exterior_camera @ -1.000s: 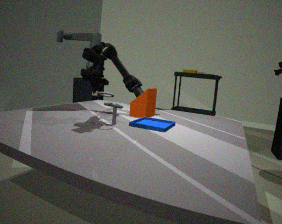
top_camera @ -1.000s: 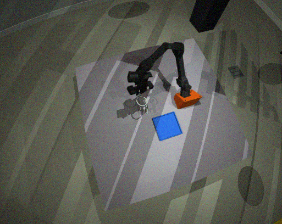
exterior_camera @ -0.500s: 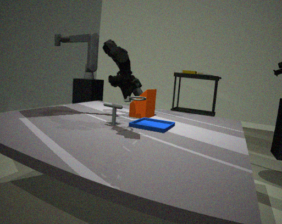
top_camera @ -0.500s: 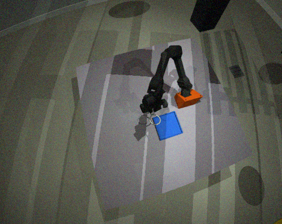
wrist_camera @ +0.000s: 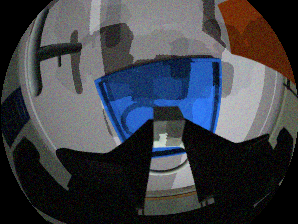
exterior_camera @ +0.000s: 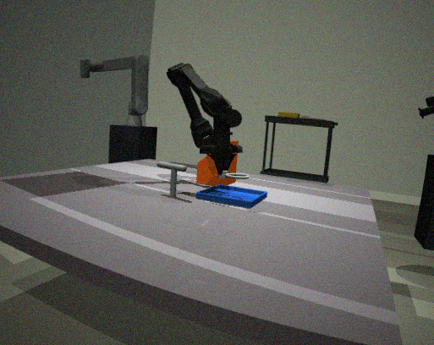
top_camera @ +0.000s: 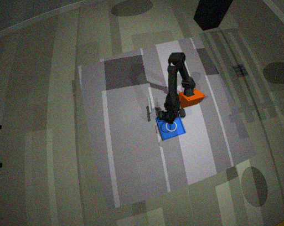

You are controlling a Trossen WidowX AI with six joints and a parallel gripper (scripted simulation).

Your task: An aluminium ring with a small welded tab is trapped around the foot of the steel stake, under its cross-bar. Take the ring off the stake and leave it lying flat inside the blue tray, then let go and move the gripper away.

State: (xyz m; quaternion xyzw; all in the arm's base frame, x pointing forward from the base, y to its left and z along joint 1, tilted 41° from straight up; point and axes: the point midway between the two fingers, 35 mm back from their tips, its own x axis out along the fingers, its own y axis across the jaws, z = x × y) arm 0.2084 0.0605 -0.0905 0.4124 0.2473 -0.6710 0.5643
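Observation:
The aluminium ring (top_camera: 171, 131) (exterior_camera: 238, 177) hangs roughly level above the blue tray (top_camera: 164, 137) (exterior_camera: 223, 200) (wrist_camera: 205, 86), clear of its floor. Its shadow falls inside the tray. Part of the ring's rim (wrist_camera: 167, 172) shows below the fingertips in the wrist view. My gripper (top_camera: 170, 121) (exterior_camera: 222, 173) (wrist_camera: 166, 123) points down and is shut on the ring's tab, near the tray's edge on the robot's side. The steel stake (exterior_camera: 173, 183) stands upright apart from the tray, its cross-bar (top_camera: 149, 105) (exterior_camera: 172, 167) (wrist_camera: 37, 70) on top and no ring around its foot.
The orange base block (top_camera: 192, 99) (exterior_camera: 206, 171) (wrist_camera: 257, 32) stands behind the tray, close to it. The stake rises from the table (top_camera: 129, 171) (exterior_camera: 198, 237) beside the tray, with its cross-bar higher than the tray walls. A dark side table (exterior_camera: 299, 122) stands far behind.

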